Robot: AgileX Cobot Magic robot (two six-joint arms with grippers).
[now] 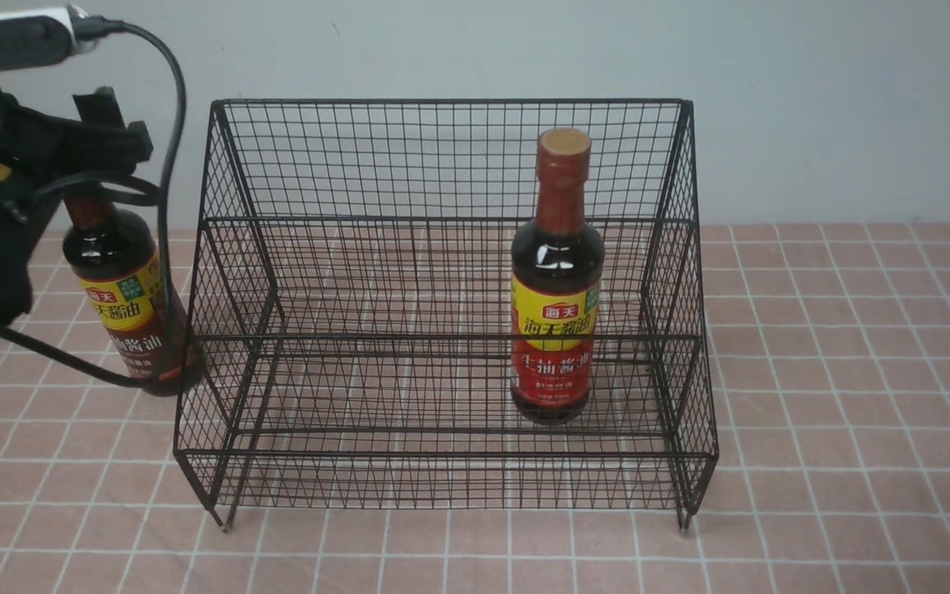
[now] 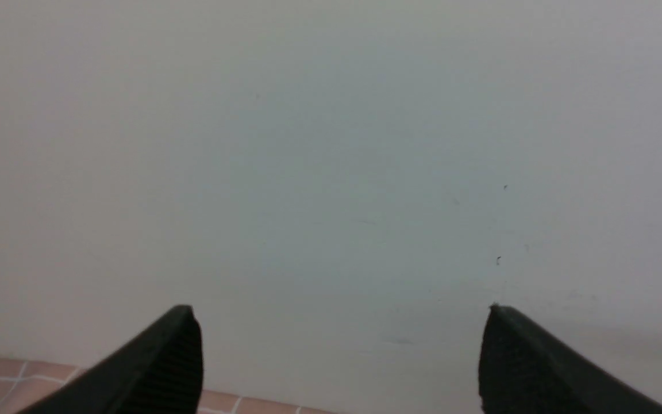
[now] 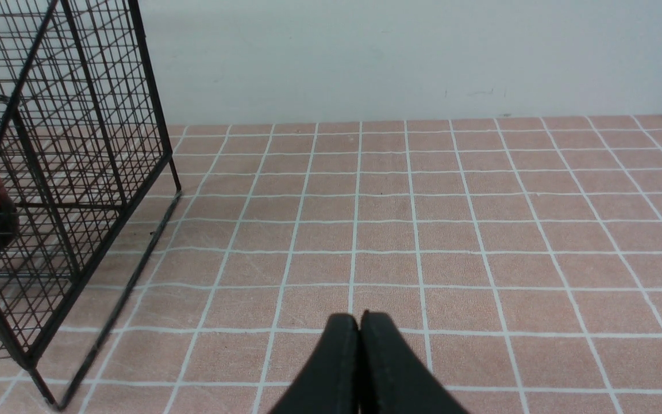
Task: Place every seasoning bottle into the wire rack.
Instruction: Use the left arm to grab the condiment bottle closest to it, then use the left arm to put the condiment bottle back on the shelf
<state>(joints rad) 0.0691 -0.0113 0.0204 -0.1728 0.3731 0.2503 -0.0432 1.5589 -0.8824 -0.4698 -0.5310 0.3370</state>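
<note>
Far left of the front view: my left tool (image 2: 339, 313) is wide open with nothing between the fingers. Its wrist cam mostly sees bare wall (image 2: 331, 144). The arm fills the upper left of the frame and hides the cap of the brown-label bottle (image 1: 124, 305). That bottle stands upright on the surface (image 1: 854, 371), outside and just beside the rack's left side, so it's the one left to do.

The rack (image 1: 409, 157) fills the middle of the frame. The red-label bottle (image 1: 556, 330) stands upright on a lower tier, right of centre, so I'd call that one done.

My right tool (image 3: 358, 317) doesn't show in the front view. Its own cam has the fingers pressed together on nothing, low over the surface, with the rack's side at the left edge.

Handling guess: it's glass and full of dark sauce, so heavy for its size, rigid, slick and breakable if it tips or knocks the wire. I'd grab the neck just under the cap, or the shoulder above the yellow label, keep it upright, and lift it clear of the rack's side wire before going in.
</note>
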